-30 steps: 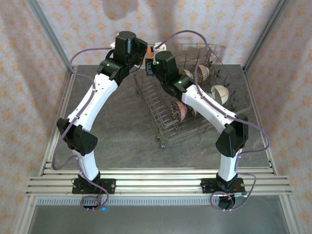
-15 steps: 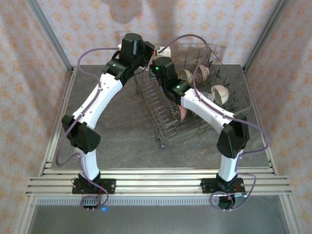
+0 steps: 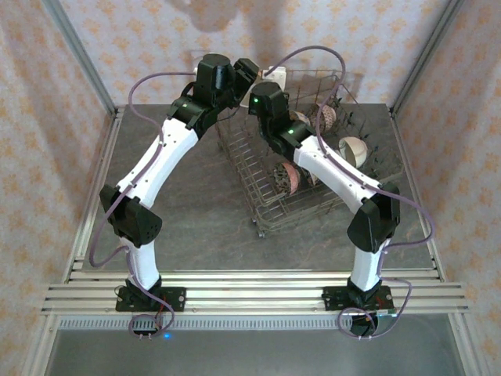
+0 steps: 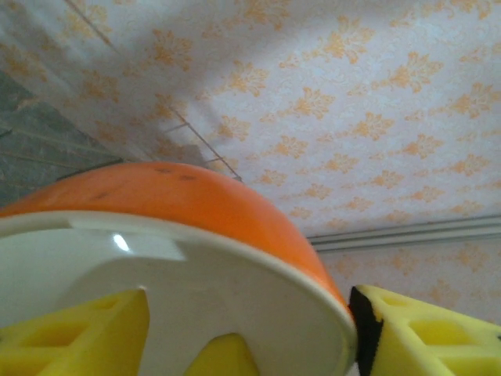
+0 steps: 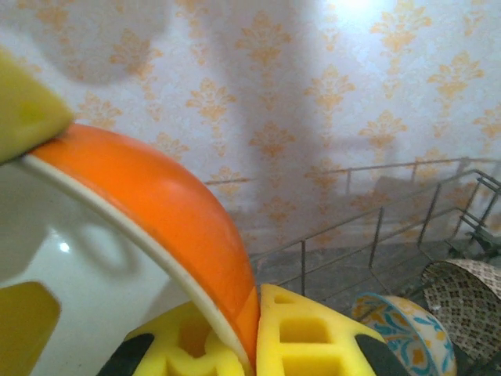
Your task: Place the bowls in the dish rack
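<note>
Both arms reach forward; left gripper (image 4: 243, 333) spread wide, right gripper (image 5: 249, 337) clamped.

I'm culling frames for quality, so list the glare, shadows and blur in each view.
Top external: sharp, with soft shadows on the back wall. Left wrist: the orange bowl sits too near the lens and is soft, with a small glint on its white inside. Right wrist: a bright patch and a grey shadow on the wall; bowl rim soft.

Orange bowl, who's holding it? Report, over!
Right hand shut on orange bowl rim. Left hand open, fingers either side of same bowl. Bowl not yet in dish rack. No blocker seen, over.
</note>
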`<state>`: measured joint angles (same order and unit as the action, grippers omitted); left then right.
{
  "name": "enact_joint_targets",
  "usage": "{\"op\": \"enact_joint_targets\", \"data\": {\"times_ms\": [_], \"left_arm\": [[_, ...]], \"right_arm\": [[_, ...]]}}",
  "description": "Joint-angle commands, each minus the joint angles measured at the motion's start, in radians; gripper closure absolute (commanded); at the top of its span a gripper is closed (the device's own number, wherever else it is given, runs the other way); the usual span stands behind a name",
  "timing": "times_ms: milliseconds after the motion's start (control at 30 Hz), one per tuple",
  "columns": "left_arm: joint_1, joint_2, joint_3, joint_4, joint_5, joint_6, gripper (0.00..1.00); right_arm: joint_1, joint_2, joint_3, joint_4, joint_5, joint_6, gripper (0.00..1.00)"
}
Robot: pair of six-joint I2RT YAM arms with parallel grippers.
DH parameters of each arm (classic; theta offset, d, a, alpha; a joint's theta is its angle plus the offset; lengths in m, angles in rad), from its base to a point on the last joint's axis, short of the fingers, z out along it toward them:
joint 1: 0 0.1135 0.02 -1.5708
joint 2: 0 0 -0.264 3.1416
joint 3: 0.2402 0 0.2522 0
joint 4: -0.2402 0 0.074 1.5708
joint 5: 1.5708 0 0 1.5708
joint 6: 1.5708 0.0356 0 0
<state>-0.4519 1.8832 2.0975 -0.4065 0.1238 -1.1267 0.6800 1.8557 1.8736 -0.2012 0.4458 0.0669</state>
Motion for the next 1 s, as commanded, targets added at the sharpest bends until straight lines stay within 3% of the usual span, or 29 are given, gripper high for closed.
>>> {"op": "enact_joint_targets", "data": {"times_ms": [0, 200, 500, 633, 767, 967], "left_arm": [[-0.001, -0.072, -0.007, 0.096, -0.001, 0.08, 0.28], [0.028, -0.078, -0.02, 0.188, 0.082, 0.11, 0.17], [0.107, -0.092, -0.065, 0.256, 0.168, 0.145, 0.16], [0.164, -0.14, -0.156, 0.308, 0.213, 0.183, 0.16], [0.233, -0.195, -0.231, 0.239, 0.244, 0.263, 0.18], [0.343, -0.305, -0.487, 0.244, 0.278, 0.324, 0.23]], "right_arm": [[-0.022, 0.043, 0.116, -0.154, 0.09, 0.075, 1.0], [-0.046, 0.079, 0.169, -0.268, 0.126, 0.141, 1.0], [-0.053, 0.125, 0.198, -0.351, 0.216, 0.159, 1.0], [-0.066, 0.168, 0.244, -0.41, 0.266, 0.174, 1.0], [-0.069, 0.275, 0.394, -0.549, 0.366, 0.196, 1.0], [-0.069, 0.403, 0.52, -0.633, 0.469, 0.19, 1.0]]}}
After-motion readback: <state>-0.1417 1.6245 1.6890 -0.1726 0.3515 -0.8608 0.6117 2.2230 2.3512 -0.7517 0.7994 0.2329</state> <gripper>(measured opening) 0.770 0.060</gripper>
